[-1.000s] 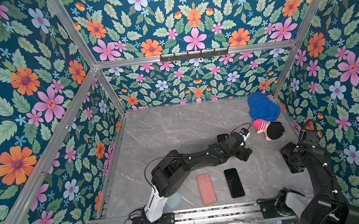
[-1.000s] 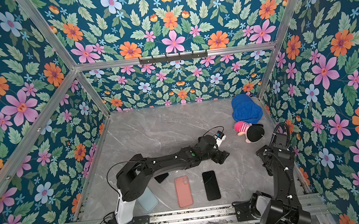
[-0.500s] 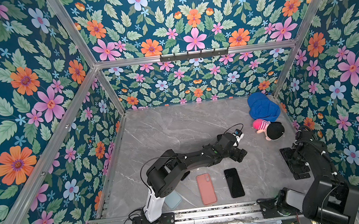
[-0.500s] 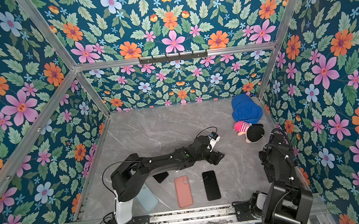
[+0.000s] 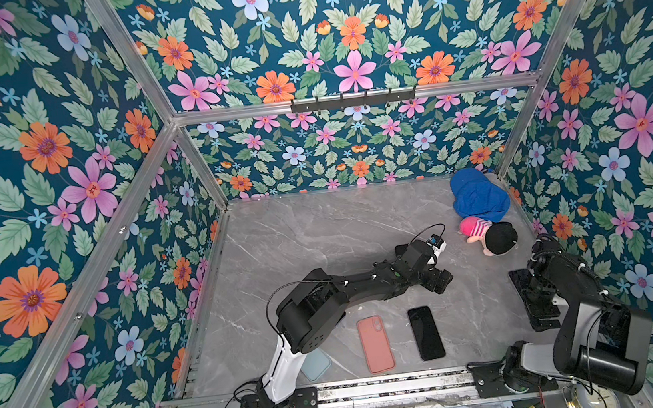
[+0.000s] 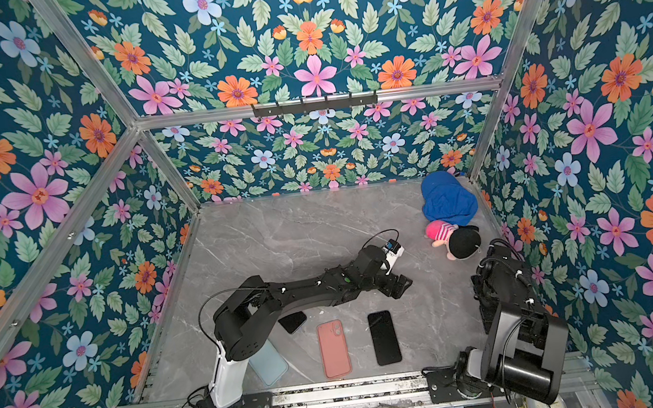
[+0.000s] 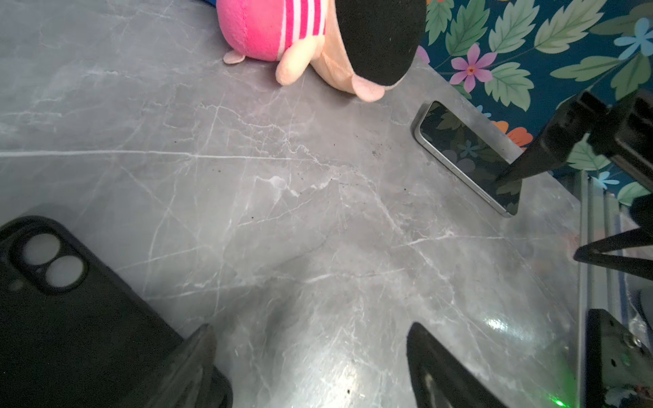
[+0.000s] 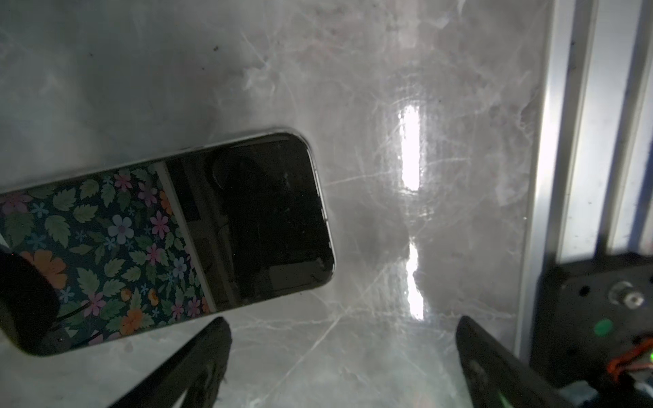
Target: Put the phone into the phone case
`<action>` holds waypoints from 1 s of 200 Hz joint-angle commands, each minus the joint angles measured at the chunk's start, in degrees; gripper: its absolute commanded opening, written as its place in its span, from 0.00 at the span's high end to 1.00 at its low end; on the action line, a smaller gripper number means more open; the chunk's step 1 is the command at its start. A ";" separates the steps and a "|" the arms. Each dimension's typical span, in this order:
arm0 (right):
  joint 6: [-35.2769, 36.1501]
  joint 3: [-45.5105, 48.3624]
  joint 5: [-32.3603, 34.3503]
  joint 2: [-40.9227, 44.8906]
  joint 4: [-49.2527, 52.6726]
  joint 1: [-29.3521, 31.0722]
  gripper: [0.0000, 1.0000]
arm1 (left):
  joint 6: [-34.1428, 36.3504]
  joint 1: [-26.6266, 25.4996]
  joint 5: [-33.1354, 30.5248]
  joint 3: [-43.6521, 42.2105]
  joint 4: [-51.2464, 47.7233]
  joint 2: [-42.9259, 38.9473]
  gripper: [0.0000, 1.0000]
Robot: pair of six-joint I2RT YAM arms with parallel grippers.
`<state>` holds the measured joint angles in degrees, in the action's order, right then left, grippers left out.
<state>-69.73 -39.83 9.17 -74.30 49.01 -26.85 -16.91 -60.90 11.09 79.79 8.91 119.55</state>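
A glossy black-screened phone with a silver edge (image 8: 212,226) lies flat, screen up, at the grey marble table's (image 8: 388,88) right side. A matte black phone case with camera cut-outs (image 7: 70,318) lies flat, well apart from it.

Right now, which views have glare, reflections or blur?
Right wrist view: glare streak on the grey marble tabletop, and the glossy black phone mirrors its surroundings; left wrist view: the matte black phone case looks soft up close; both top views: sharp.
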 commanded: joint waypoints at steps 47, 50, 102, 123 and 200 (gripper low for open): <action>-4.56 0.81 4.14 -5.26 -6.03 0.02 0.01 | -0.41 0.08 1.11 2.19 -2.12 1.69 0.13; -4.43 0.77 4.31 -5.46 -6.29 0.04 0.01 | -0.41 0.11 1.18 2.28 -2.20 1.77 0.13; -0.52 0.90 3.97 -6.97 -11.23 0.02 0.11 | -0.45 0.08 1.44 3.78 -3.26 3.18 0.13; 0.66 1.06 1.71 -8.50 -13.15 -0.01 0.15 | -0.57 0.08 1.56 4.34 -3.46 3.65 0.13; 1.06 0.13 -1.71 -10.05 -12.83 0.45 0.15 | -0.48 0.17 0.70 5.18 -4.68 4.28 0.13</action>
<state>-68.36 -40.58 14.17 -83.35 33.63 -26.52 -17.63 -60.75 12.03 84.42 5.43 123.61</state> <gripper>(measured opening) 0.848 0.873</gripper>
